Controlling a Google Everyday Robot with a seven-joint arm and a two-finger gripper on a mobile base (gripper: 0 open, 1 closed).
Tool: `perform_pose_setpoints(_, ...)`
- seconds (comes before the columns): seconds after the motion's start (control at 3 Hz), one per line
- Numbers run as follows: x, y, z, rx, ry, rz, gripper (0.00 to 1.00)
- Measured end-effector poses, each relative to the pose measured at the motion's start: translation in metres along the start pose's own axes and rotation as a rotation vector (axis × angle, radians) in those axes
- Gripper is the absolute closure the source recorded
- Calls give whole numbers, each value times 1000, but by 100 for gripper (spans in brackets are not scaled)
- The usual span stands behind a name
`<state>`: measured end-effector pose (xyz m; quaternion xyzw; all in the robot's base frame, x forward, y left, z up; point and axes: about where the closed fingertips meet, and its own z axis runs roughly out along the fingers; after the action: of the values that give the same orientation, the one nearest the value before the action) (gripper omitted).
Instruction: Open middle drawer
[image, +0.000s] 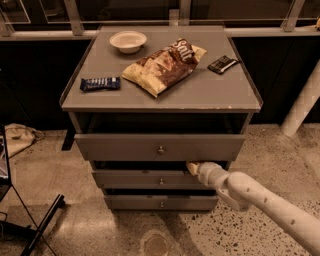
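The middle drawer (135, 179) is a grey flat front with a small round knob (161, 181), between a wider top drawer (115, 146) and a narrower bottom drawer (135, 202). All three fronts stand out from the cabinet in steps, with dark gaps between them. My gripper (192, 167) is at the top edge of the middle drawer, right of its knob, its tip in the dark gap under the top drawer. The white arm (260, 200) reaches in from the lower right.
On the cabinet top (220, 92) lie a white bowl (128, 41), a chip bag (162, 66), a blue bar (100, 83) and a dark bar (222, 64). A black stand leg (42, 225) is on the floor at left. A white post (302, 102) is at right.
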<state>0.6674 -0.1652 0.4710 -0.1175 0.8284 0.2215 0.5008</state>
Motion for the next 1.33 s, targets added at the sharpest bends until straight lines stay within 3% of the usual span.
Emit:
perform_pose_setpoints(0.67, 1, 6, 6, -8, 5, -5, 100)
perform_pose_setpoints(1.33, 36, -26, 7, 100, 117, -27, 100)
